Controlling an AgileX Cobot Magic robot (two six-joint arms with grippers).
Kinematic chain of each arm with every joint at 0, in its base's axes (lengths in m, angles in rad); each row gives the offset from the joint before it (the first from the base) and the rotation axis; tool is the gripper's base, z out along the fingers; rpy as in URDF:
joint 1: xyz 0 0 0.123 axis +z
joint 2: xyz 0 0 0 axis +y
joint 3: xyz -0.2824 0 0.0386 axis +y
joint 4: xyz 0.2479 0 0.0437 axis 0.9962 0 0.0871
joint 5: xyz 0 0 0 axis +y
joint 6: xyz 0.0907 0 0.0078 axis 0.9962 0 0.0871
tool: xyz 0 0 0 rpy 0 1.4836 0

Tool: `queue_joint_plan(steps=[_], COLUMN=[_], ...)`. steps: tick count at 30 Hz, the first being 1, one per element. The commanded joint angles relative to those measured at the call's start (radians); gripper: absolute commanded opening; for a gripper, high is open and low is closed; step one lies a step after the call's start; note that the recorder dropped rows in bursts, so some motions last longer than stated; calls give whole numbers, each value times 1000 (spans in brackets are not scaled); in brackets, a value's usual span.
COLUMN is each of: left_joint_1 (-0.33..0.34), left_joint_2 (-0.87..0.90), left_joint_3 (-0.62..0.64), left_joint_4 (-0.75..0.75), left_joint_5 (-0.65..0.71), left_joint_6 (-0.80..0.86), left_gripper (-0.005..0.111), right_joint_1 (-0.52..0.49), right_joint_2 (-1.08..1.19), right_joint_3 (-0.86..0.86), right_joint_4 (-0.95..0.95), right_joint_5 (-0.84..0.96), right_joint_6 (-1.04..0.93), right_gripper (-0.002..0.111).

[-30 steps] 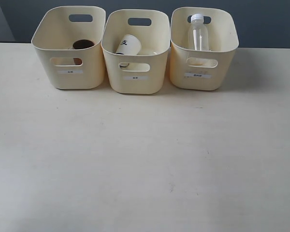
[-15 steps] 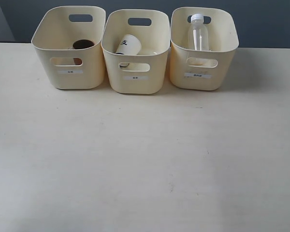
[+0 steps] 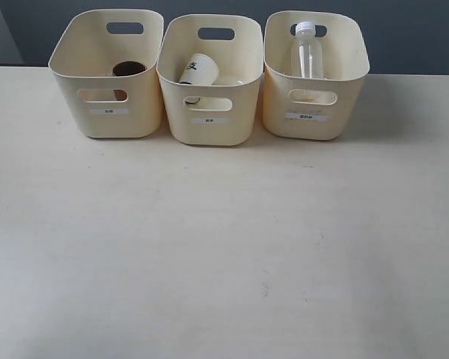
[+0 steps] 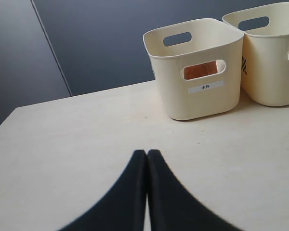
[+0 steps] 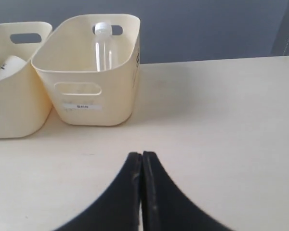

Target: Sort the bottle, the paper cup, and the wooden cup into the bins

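Sorted: bottle [image 3: 307, 52], paper cup [image 3: 197, 69], wooden cup [image 3: 129, 69] each binned. Right arm newly peeking at right edge. Both claws clenched, empty.

Evenly and softly lit throughout — no glare, no hard highlights. Only faint, diffuse shadows under the bins [image 3: 209, 112], falling on the table [image 3: 224, 247] toward the near side and slightly right. Dark backdrop behind, cream surfaces bright yet not washed out. Sharp across the exterior view, labels too small to read. In both wrist views, slightly soft at the black fingers [image 4: 147, 192] closest to the lens — mild compression noise on the tabletop.
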Motion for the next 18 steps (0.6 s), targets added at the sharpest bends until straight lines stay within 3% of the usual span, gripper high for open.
queue_joint_plan(steps=[1, 9, 18], left_joint_1=[-3, -3, -3], left_joint_2=[-5, -5, -5], left_joint_3=[1, 1, 1], left_joint_4=[6, 6, 6], left_joint_5=[-5, -5, -5], left_joint_6=[-2, -2, -2], left_gripper=[0, 0, 0], right_joint_1=[-3, -3, -3], right_joint_2=[-6, -6, -6], right_joint_3=[64, 144, 153], right_joint_4=[-54, -79, 103], right_joint_5=[-8, -8, -17], right_joint_6=[39, 109, 135], right_gripper=[-1, -1, -1])
